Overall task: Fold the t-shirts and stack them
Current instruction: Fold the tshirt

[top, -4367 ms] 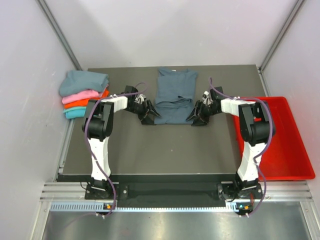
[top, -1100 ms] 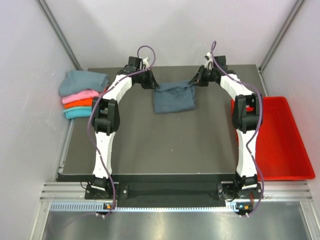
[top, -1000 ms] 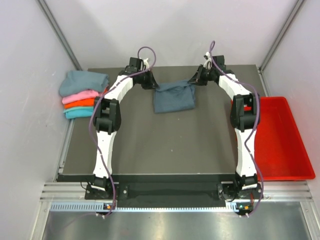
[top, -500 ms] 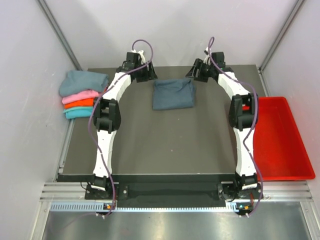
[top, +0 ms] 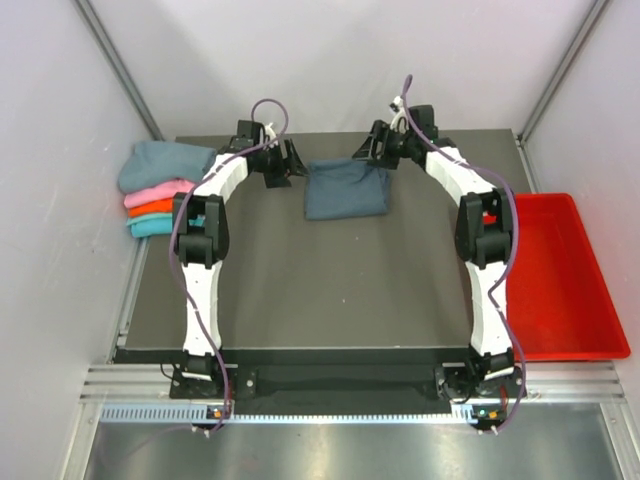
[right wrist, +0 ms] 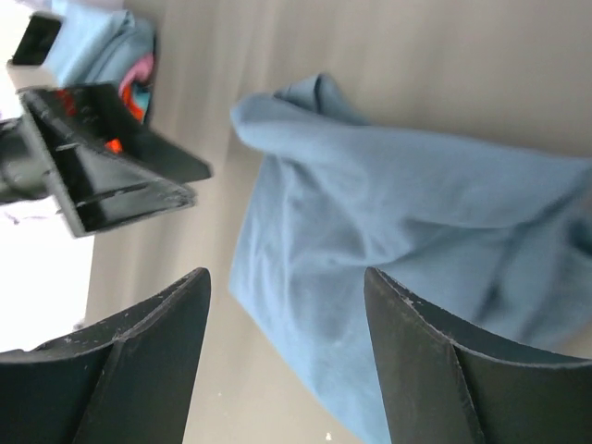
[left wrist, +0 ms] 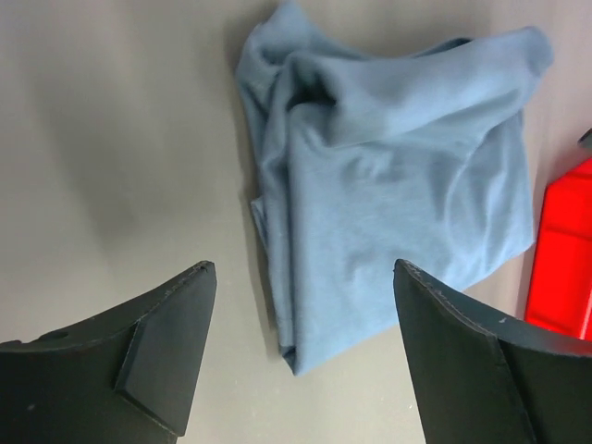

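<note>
Slate blue-grey t-shirt [top: 346, 190] lies folded in a rough rectangle at far centre of the dark table [top: 330, 290], flat on the surface. The far edge is bunched and wrinkled, clear in the left wrist view [left wrist: 388, 213] and the right wrist view [right wrist: 398, 268]. Nothing grips it.

Left gripper [top: 280, 168] is just beside the shirt's far left corner. Its jaws are spread wide with nothing between them [left wrist: 303, 268], and the shirt is below, not touched. Right gripper [top: 375, 150] is over the far right corner, jaws also wide apart and holding nothing [right wrist: 287, 276].

A stack of folded t-shirts [top: 165, 195] sits at the table's far left edge, well apart from the blue-grey one: dusty teal on top, then pink, orange, turquoise at the bottom. A red plastic tray [top: 570, 290] is on the table's right side.
</note>
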You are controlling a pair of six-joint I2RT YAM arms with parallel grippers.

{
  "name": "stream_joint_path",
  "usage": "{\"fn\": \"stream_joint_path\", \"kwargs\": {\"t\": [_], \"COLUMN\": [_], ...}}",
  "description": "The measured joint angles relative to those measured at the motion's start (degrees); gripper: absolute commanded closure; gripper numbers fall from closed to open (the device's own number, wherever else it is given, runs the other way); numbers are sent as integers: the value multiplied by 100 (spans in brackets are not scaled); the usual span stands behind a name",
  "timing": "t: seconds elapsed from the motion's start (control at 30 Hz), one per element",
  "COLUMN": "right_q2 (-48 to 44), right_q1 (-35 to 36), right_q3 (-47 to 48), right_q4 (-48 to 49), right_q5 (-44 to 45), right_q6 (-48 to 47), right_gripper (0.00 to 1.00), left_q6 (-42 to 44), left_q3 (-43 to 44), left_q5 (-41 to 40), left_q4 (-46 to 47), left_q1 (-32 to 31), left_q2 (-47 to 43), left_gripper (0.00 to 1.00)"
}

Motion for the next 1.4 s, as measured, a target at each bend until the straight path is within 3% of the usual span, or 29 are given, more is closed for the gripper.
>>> {"fn": "stream_joint_path", "kwargs": {"t": [0.57, 1.13, 1.23, 1.4], "right_q2": [855, 894, 896, 903], "right_q1": [76, 61, 61, 72], "right_q3": [-24, -24, -24, -24], "right_q4": [-42, 0, 7, 22], "right_q5": [11, 7, 9, 9], "right_q6": [101, 114, 114, 114], "right_gripper": [33, 32, 32, 32], "left_q6": [-684, -1687, -1786, -1875], "left_q3": [586, 588, 588, 562], "left_q5": [1119, 2212, 2315, 2343], "left_q4": [979, 2243, 2356, 2391], "left_q1": [37, -214, -214, -214], "left_q2": [1169, 1735, 1801, 1893], "left_gripper": [23, 45, 52, 83]}}
